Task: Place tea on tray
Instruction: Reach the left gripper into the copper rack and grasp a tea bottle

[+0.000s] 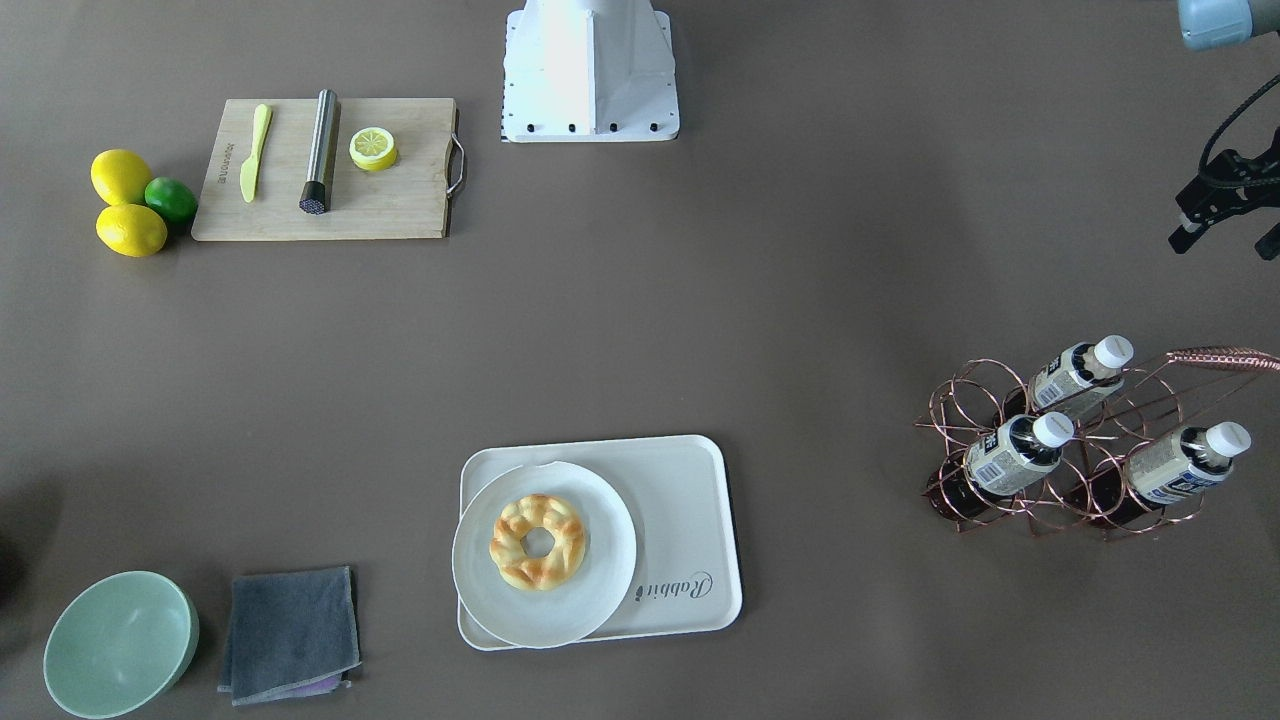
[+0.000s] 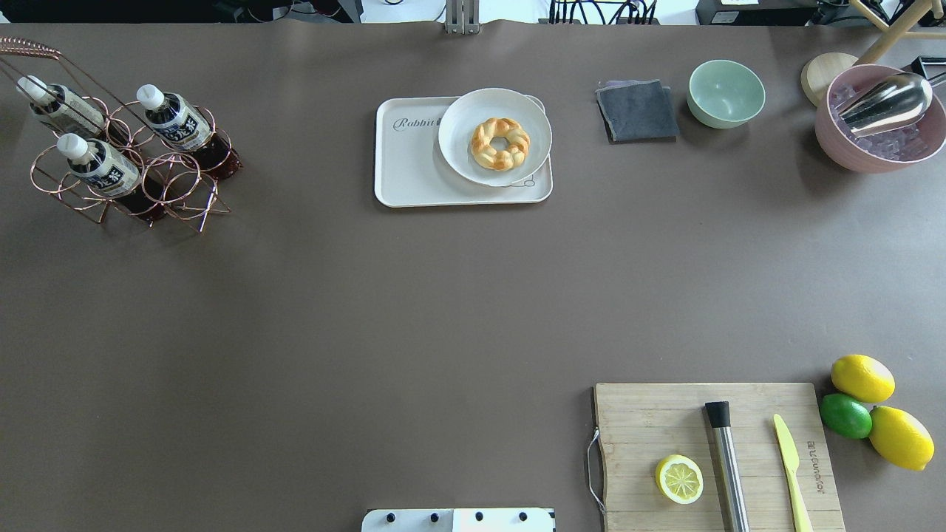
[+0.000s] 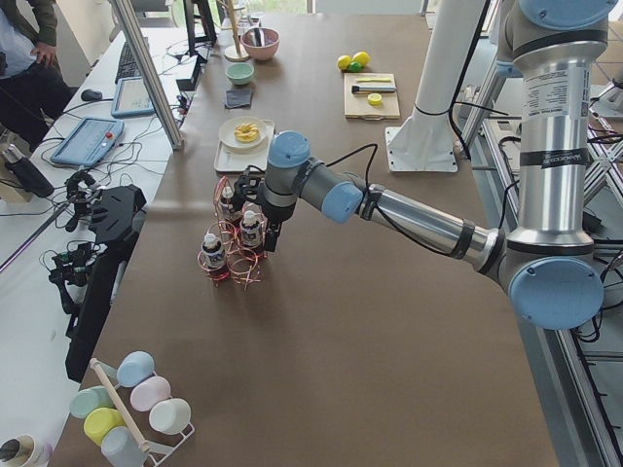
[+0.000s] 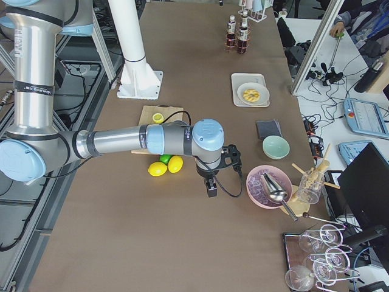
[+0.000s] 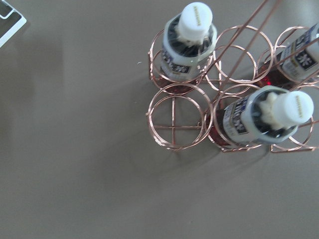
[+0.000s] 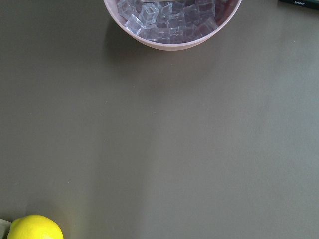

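Plainly, the front-facing view shows the three tea bottles [image 1: 1012, 455] standing in a copper wire rack [image 1: 1215, 354], well apart from the tray [image 1: 690, 500]. A plate [image 1: 600, 545] with a doughnut [image 1: 537, 541] covers most of the tray, leaving a bare strip on the side toward the rack. The left gripper [image 1: 1228, 240] sits at the frame's edge, partly cut off, its fingers spread and holding nothing.

The overhead view confirms the layout but shows neither arm.

From the left side, the near arm reaches out so that its gripper hangs just beside the rack.

From the right side, the far-off rack and tray are small. The right gripper hangs near a pink bowl [image 4: 267, 185] and the lemons [image 4: 167, 166] - it is spread open.

The left wrist view looks down on white caps and copper rings, with no fingers in frame. The right wrist view shows only ice, table and a lemon.

The step in hand looks like the approach. It would go best centred over one cap, gripping below it, then lifting straight up until the base clears its ring - otherwise the light rack may come along. The bottle should be set upright on the bare strip, clear of the plate.
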